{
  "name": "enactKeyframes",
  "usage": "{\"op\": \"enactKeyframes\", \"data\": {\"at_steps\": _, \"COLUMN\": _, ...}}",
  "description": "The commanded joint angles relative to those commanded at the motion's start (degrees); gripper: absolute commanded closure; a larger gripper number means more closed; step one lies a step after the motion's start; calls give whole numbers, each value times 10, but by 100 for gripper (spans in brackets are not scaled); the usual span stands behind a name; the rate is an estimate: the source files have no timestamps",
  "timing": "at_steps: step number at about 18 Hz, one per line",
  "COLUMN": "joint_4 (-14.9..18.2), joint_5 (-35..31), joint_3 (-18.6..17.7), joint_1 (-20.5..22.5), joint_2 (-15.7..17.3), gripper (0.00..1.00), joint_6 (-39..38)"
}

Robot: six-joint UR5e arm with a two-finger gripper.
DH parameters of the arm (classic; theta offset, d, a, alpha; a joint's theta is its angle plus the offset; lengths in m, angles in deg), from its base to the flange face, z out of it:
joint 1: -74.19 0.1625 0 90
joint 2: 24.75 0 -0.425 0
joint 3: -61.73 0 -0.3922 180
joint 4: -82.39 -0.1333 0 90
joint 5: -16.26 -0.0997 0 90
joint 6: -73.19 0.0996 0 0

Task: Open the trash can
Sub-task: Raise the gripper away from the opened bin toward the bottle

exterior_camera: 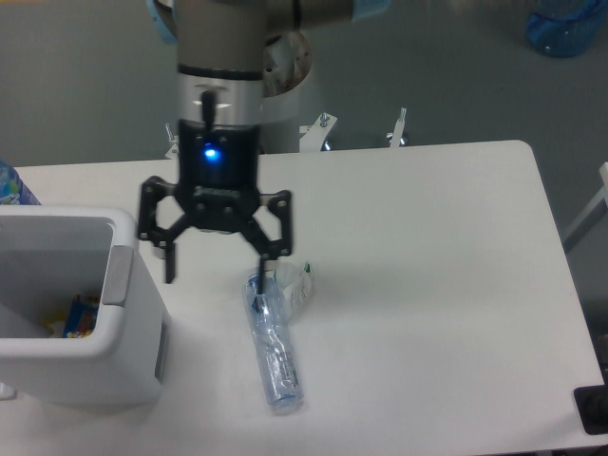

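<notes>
trash can (71, 323) at left desk (427, 285) edge, lid off the opening, inside exposed with colourful items at bottom, grey push bar (118, 275) on right rim | gripper (215, 269) spread wide, empty, hung above desk between can and clear bottle (274, 347) | bottle lay flat just right of can

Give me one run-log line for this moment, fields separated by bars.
trash can: open, items inside | gripper: open, empty, above table | bottle: lying beside can
</notes>
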State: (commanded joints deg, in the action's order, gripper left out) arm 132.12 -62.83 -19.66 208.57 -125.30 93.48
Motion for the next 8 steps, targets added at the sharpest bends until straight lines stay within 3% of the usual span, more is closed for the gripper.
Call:
{"op": "enactKeyframes", "data": {"at_steps": 5, "joint_4": 66, "joint_5": -56, "joint_3": -2, "joint_1": 8, "joint_2": 0, "gripper": 0, "joint_6": 130}}
{"op": "enactKeyframes", "data": {"at_steps": 8, "joint_4": 76, "joint_5": -75, "joint_3": -3, "joint_1": 18, "joint_2": 0, "gripper": 0, "joint_6": 158}}
